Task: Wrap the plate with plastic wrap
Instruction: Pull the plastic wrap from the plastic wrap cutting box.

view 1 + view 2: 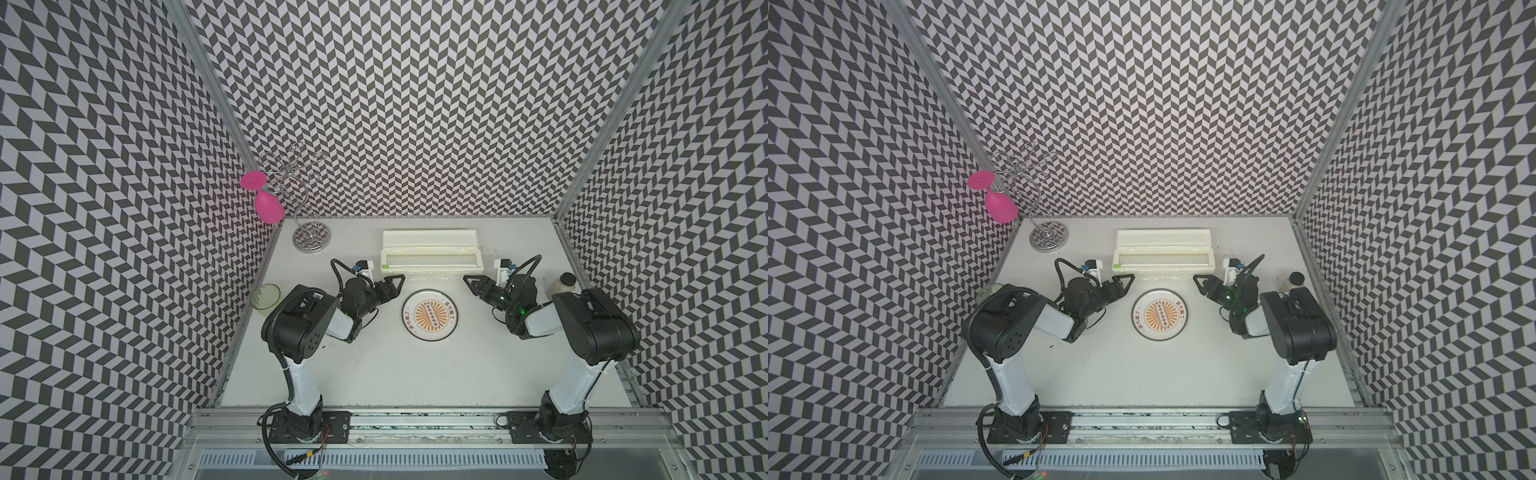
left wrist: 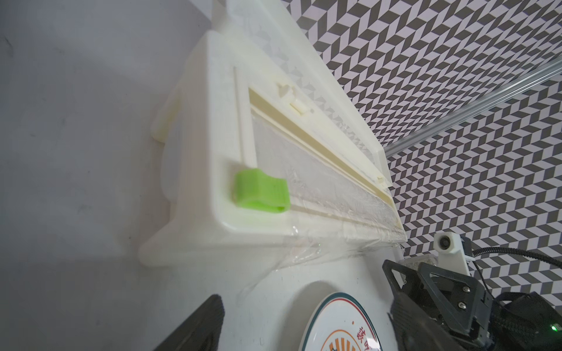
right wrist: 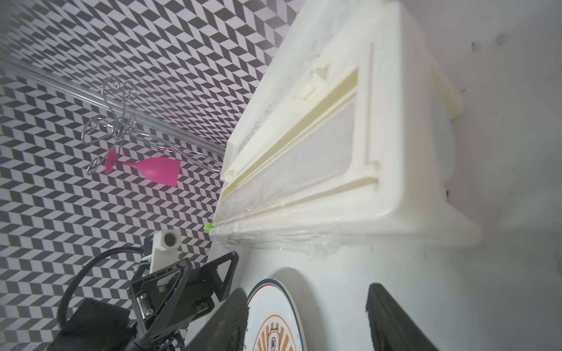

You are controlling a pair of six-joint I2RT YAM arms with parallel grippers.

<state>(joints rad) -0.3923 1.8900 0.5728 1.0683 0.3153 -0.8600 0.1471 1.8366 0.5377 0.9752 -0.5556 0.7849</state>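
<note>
The plate (image 1: pixel 430 316) is white with an orange sunburst and lies flat mid-table, also seen in a top view (image 1: pixel 1160 314). A short crinkly strip of plastic wrap (image 1: pixel 432 276) hangs from the dispenser box's front edge onto the table, just behind the plate; the wrap (image 2: pixel 319 252) touches neither gripper. My left gripper (image 1: pixel 398 282) hovers at the strip's left end, jaws apart and empty. My right gripper (image 3: pixel 310 322) stands open at the strip's right end, with the plate (image 3: pixel 273 310) and bare table between its fingers (image 3: pixel 231 319).
The cream dispenser box (image 1: pixel 430 253) with a green tab (image 2: pixel 261 193) lies behind the plate. At the back left stands a wire rack (image 1: pixel 311 239) holding a pink glass (image 1: pixel 266 203). A green cup (image 1: pixel 265 296) is at the left edge, a dark-lidded jar (image 1: pixel 565 282) at the right.
</note>
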